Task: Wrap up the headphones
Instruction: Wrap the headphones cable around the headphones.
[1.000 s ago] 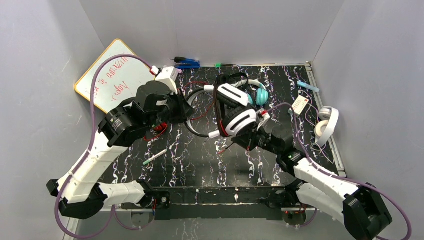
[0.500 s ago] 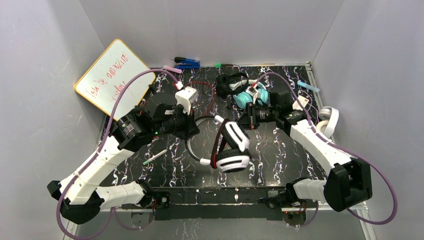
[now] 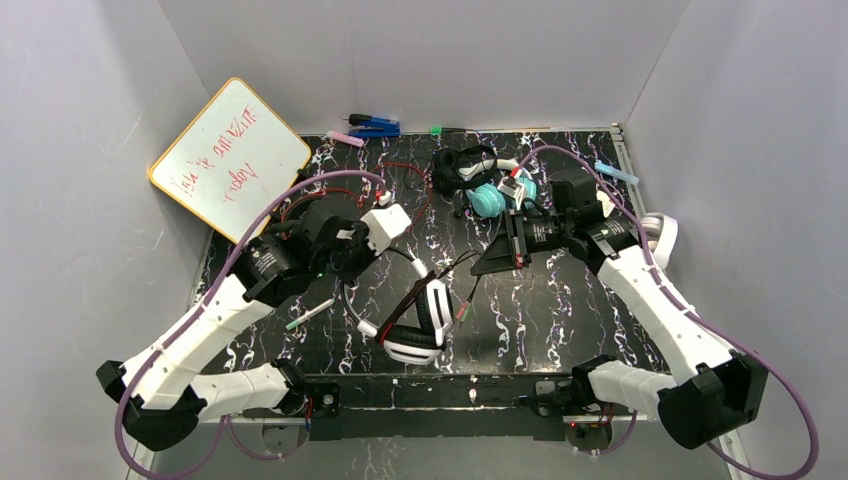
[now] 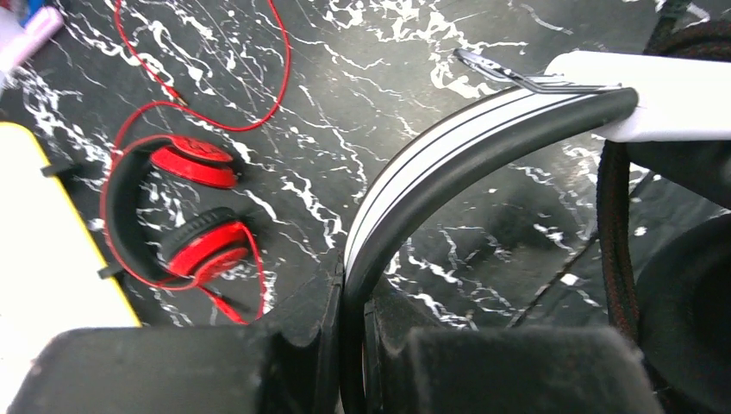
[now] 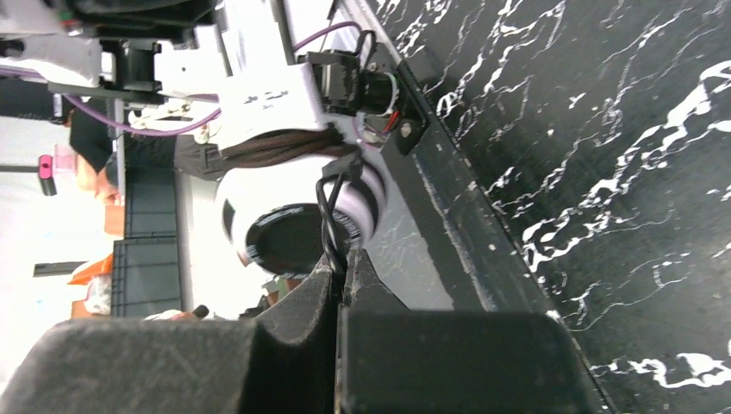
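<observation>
While L gripper [image 4: 352,297] clamps wht/blk headphones [image 4: 448,147], R gripper [image 5: 344,263] pinches cord [image 5: 325,216]

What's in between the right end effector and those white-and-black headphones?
In the top view, only a dark cord from the white-and-black headphones, over marbled table. The right wrist view shows the right end effector pinching it.

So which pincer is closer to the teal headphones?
Right. The right pincer is just on the near side of the teal headphones, pinching a black cord; the left pincer is farther left, holding the white-and-black headphones.
</observation>
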Motion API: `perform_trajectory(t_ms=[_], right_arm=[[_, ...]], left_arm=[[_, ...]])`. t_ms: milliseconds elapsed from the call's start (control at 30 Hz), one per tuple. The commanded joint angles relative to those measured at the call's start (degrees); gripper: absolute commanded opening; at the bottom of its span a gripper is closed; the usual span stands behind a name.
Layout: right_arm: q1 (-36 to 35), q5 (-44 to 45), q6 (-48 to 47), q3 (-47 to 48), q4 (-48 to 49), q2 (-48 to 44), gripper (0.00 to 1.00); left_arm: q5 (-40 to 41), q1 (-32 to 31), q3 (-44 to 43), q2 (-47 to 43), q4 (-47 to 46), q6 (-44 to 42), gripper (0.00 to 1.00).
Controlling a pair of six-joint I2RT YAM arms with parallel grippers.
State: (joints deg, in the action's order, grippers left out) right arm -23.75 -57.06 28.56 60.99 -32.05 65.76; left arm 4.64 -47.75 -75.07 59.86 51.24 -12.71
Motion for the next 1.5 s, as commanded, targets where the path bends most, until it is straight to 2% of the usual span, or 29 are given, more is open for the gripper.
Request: perform_trajectory(t_ms=[0,167,267,333,400,467,533,667,767,900,1100,1233,1467], right_arm=[[-0.4,-4.5,4.7,0.2,0.2,-4.3,0.01],[-4.0,-6.2,8.5,-0.4,1.6,-5.6,0.01],[-5.0,-6.7,13.8,-2.1,7.2,-6.4,0.01],[-5.2,-6.7,18.4,-3.9,12.6,-7.1,0.01],[-5.3,-7.9,25.3,-6.2,22.3,-7.8,0.01],[-5.4,-7.7,32.4,-7.8,30.4,-8.8,0.01],[-5.5,-6.3,36.3,-8.0,33.8,-9.4,0.01],[-6.3,-1.4,37.6,-7.8,32.2,-9.8,0.01],[-6.7,2.1,36.4,-9.2,29.4,-9.8,0.01],[-7.6,7.7,31.3,-8.7,20.9,-8.5,0.01],[-10.1,17.1,30.0,-9.5,19.2,-7.7,0.01],[-14.2,26.1,28.2,-8.1,16.1,-5.4,0.01],[-21.6,41.1,23.0,-5.3,12.5,0.9,0.03]], left_arm=[[2.8,-0.4,-2.4,1.9,4.3,-14.5,0.0],[4.6,-0.8,-4.7,5.1,4.3,-22.8,0.0],[4.7,-1.5,-5.6,6.6,3.1,-23.8,0.0],[4.6,-2.3,-5.3,7.1,1.7,-23.5,0.0],[6.3,-3.5,-4.4,7.5,0.5,-22.4,0.0],[9.8,-4.2,-3.5,8.3,-0.5,-19.1,0.0],[14.3,-4.6,-2.3,9.4,-2.0,-14.4,0.0],[21.6,-4.7,-2.9,13.2,-4.4,0.1,0.0],[22.0,-4.7,-2.4,14.1,-7.2,10.1,0.0],[22.7,-4.8,-1.4,14.8,-10.5,22.0,0.0],[25.4,-5.0,-2.0,18.2,-9.8,37.4,0.0],[26.7,-5.0,-3.4,21.4,-8.1,45.3,0.0],[25.5,-5.0,-4.7,23.2,-8.7,50.5,0.0]])
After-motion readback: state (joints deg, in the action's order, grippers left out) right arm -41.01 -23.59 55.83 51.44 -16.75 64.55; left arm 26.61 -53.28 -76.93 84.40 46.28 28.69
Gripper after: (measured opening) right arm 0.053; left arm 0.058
